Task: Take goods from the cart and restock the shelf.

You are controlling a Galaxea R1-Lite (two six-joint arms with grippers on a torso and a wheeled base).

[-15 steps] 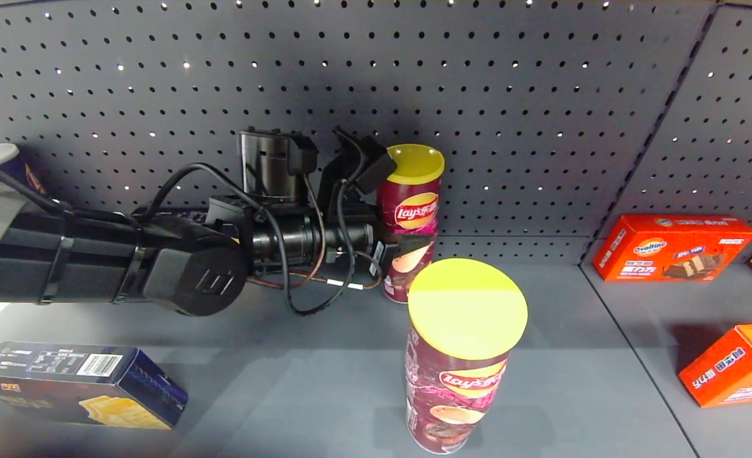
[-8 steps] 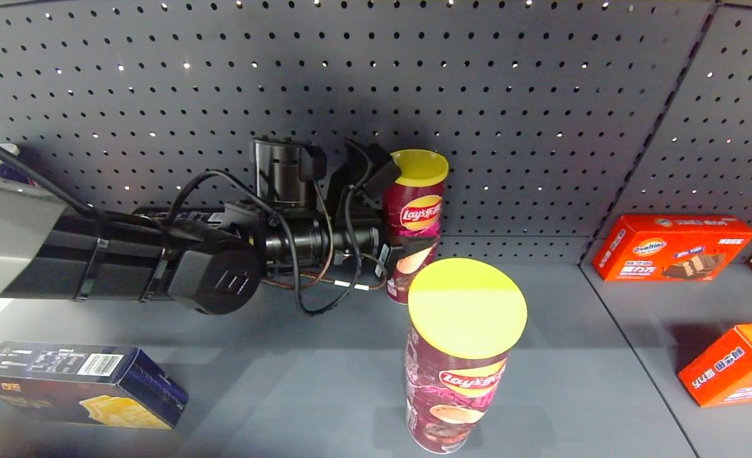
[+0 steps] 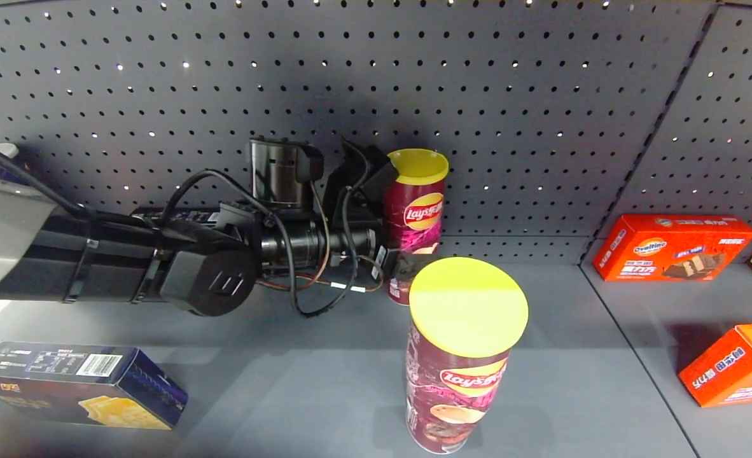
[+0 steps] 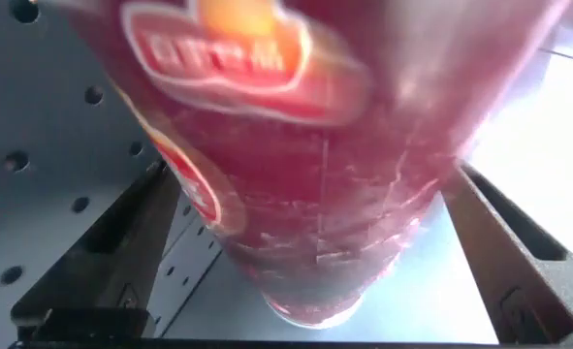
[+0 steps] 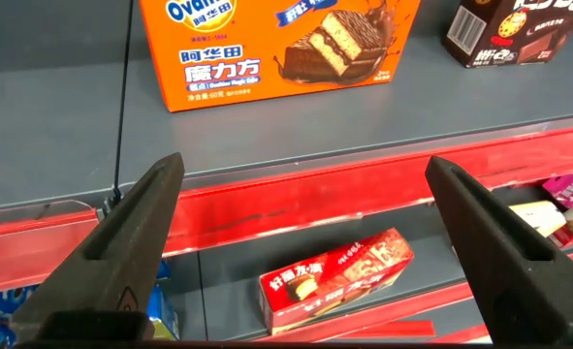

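Observation:
A maroon chip can (image 3: 416, 216) with a yellow lid stands at the back of the grey shelf (image 3: 325, 375), close to the pegboard. My left gripper (image 3: 392, 216) reaches in from the left and is open around this chip can (image 4: 325, 165), one finger (image 4: 121, 252) on each side of its lower half. A second chip can (image 3: 462, 356) of the same kind stands upright nearer the front, just right of the arm. My right gripper (image 5: 305, 165) hangs open with nothing in it, in front of lower shelves.
A dark blue box (image 3: 77, 385) lies at the front left. Red-orange boxes (image 3: 668, 245) (image 3: 732, 362) sit in the section to the right, beyond a seam in the shelf. A red box (image 5: 339, 276) shows on the lower shelves.
My left arm has shifted a little to the right and toward the pegboard with the back can, whose label has turned slightly. The front can has not moved.

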